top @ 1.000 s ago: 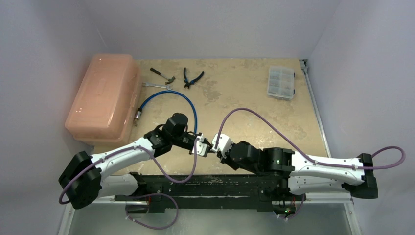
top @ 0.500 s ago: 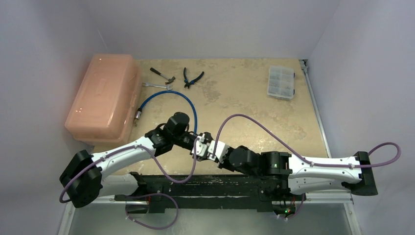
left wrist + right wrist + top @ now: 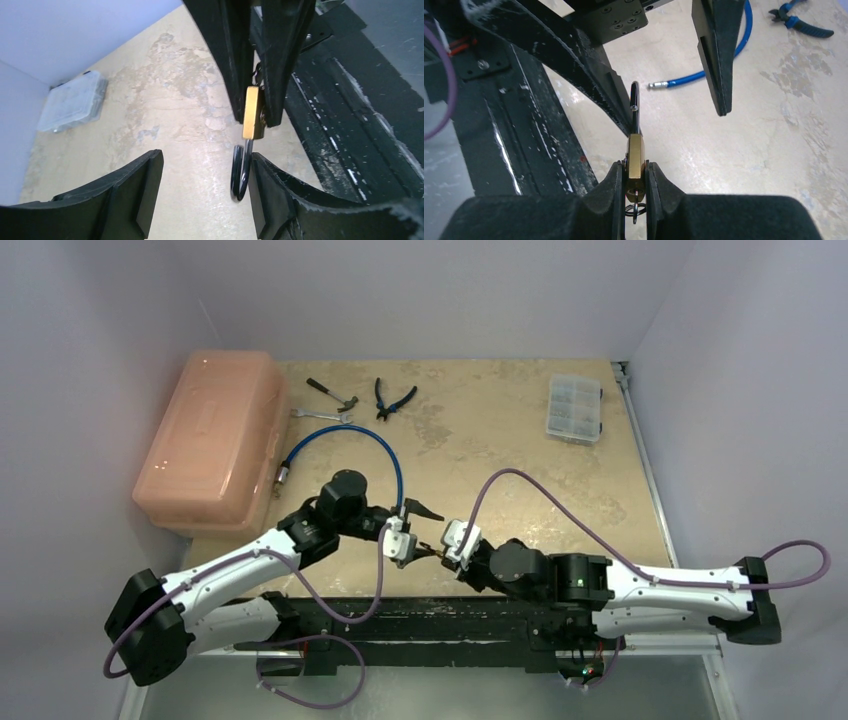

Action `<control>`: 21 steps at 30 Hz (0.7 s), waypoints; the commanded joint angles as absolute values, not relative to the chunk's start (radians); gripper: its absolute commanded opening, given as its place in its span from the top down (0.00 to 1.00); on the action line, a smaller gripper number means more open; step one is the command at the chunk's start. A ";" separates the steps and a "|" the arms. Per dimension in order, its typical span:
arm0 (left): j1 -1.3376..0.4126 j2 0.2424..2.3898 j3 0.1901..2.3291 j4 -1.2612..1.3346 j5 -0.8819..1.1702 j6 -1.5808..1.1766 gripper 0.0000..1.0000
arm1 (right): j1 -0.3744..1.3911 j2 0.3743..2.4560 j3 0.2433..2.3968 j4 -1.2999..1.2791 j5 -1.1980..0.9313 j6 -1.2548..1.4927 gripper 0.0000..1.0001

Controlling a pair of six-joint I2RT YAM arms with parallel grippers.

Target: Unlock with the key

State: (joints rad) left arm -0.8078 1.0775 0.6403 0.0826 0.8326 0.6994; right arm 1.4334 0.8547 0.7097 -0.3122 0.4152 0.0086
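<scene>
My right gripper is shut on a small brass padlock, held edge-on above the table's near edge. The key sits in the keyhole at the padlock's underside, its ring hanging between my right fingers. The silver shackle points away toward the left gripper. In the left wrist view the padlock hangs between the right arm's black fingers, and the shackle lies against my left gripper's right pad. One shackle leg seems to stand free of the body. My left gripper is open around the shackle. From above, both grippers meet near the front.
An orange plastic box stands at the left. A blue hose, a wrench, a small hammer and pliers lie behind the grippers. A clear organiser case sits far right. The black base rail runs along the near edge.
My left gripper has opened from shut, and the left arm has risen a little. The right gripper still holds the padlock and has shifted slightly.
</scene>
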 commanded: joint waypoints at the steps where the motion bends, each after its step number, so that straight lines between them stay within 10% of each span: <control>1: -0.792 1.026 0.612 0.177 0.796 0.698 0.35 | 1.436 0.770 0.677 -0.165 0.404 0.084 1.00; 21: -0.772 0.871 0.455 0.495 0.363 0.735 0.38 | 1.434 0.621 0.532 0.075 0.718 0.458 1.00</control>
